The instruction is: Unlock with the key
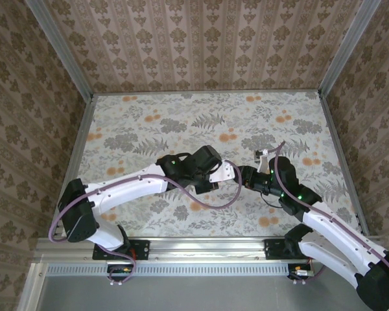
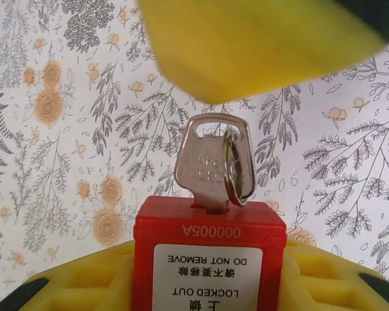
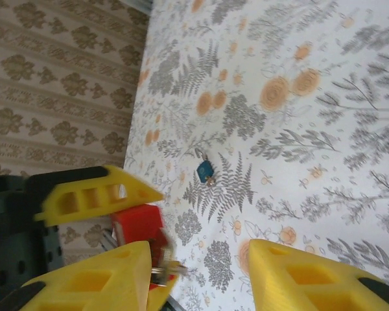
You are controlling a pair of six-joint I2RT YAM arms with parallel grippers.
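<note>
On the bench, under the left arm, lies the key: teal head, short blade, small ring. It is probably light and stiff, with slick metal, and it lies flat, so pinch the plastic head from low down. The left gripper has its jaws clamped on the red padlock body. A bare metal key with a ring sits in its keyway. The right gripper has its jaws partly open and grips nothing, with one finger just beside that metal key. Bench is flat with a busy floral print, so the tiny key is easy to lose. Patterned walls close in three sides.
</note>
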